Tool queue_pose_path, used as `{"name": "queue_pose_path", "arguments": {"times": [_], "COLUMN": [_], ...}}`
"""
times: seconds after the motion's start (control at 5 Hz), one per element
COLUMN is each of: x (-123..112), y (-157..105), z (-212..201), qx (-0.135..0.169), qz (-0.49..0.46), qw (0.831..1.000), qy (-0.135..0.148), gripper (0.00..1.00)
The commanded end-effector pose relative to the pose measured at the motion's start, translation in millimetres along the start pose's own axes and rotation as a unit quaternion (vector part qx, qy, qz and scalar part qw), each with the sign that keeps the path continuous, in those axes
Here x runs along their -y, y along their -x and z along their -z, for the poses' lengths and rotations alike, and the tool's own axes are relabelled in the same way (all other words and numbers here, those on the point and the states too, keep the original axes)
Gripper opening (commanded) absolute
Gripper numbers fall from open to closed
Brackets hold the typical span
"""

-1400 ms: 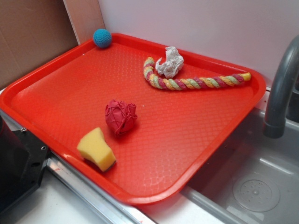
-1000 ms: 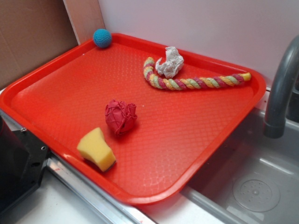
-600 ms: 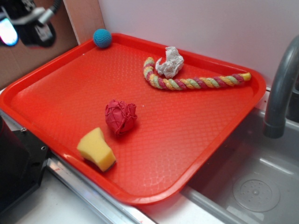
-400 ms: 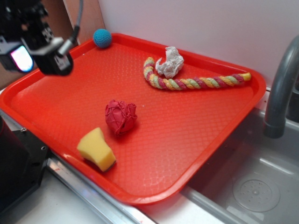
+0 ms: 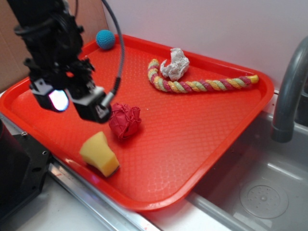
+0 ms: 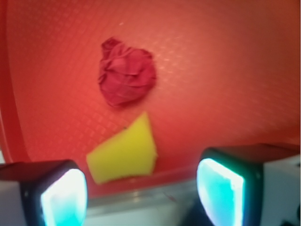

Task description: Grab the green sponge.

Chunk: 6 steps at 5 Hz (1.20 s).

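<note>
Yellow foam sponge (image 6: 123,153) is seen just ahead of the open, empty gripper (image 6: 141,188), newly swung in over the tray (image 5: 202,139); descent and closing are judged to remain.

Porous foam sponge (image 5: 99,154), textured plastic tray (image 5: 192,139)

No readable text, label, brand, number or sign shows anywhere in either view; a small pale printed mark on the gripper's finger is too blurred to read

Wrist view blurred; fingers (image 6: 221,186) cut off at bottom edge; faucet (image 5: 288,91) cropped at right.
</note>
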State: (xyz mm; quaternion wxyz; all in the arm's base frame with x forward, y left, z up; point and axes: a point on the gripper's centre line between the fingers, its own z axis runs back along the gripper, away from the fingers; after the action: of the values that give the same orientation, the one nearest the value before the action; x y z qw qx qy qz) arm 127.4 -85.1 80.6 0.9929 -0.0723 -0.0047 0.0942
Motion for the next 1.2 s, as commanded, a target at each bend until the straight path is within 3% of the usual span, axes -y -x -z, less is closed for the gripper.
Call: {"name": "queue_pose_path", "arguments": {"times": [0.0, 0.8, 1.0], "x": [17, 14, 3], "y": [-10, -10, -10], "z": [22, 14, 26], "qx": [-0.010, -0.009, -0.001], "qz": [-0.015, 0.012, -0.002], "qw": [1.000, 1.000, 1.000], "qy": [0.019, 0.012, 0.014], "gripper": [1.00, 1.00, 1.00]}}
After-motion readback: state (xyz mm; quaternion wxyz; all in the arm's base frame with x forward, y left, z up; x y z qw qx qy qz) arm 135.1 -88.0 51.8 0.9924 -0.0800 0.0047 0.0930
